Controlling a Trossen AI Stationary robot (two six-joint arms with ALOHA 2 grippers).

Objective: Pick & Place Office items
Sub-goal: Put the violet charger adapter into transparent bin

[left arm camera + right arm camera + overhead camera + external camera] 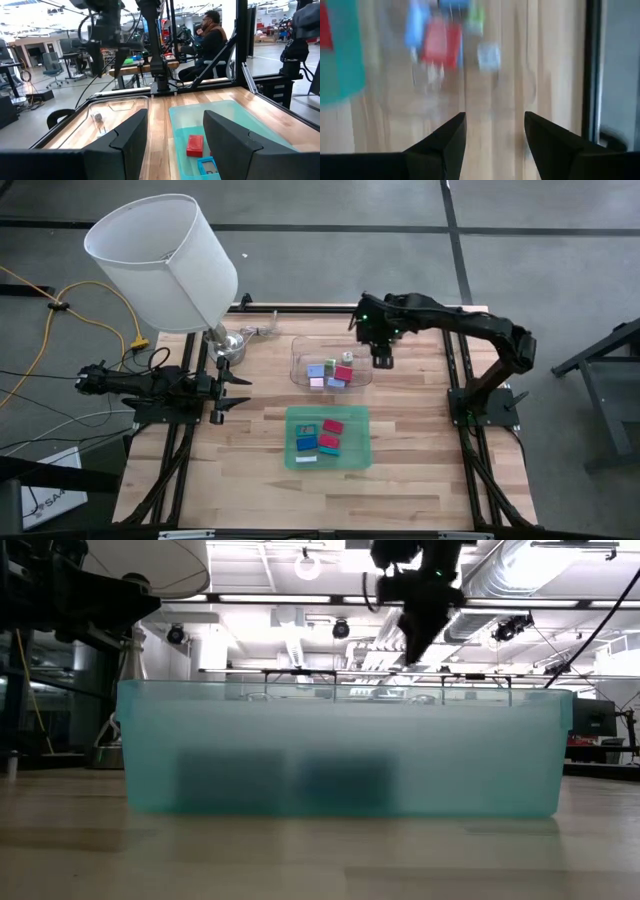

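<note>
Floor: I see grey concrete (560, 240) with dark seams.
Lamp: a white shade (165, 260) looms beside my table.
Ceiling: bright strip lights (300, 598).
Room: a seated person (210, 42), office chairs (50, 65).

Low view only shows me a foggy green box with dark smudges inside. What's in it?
Observer: The green translucent tray holds small flat blocks, mostly red and blue.
Operator: Is there another box behind it?
Observer: Yes, a clear plastic tray holding another pile of blocks, red, blue and green among them.
Operator: Is the claw up top carrying anything?
Observer: No. The right claw is open and empty, beside that clear tray, not over it.
</note>
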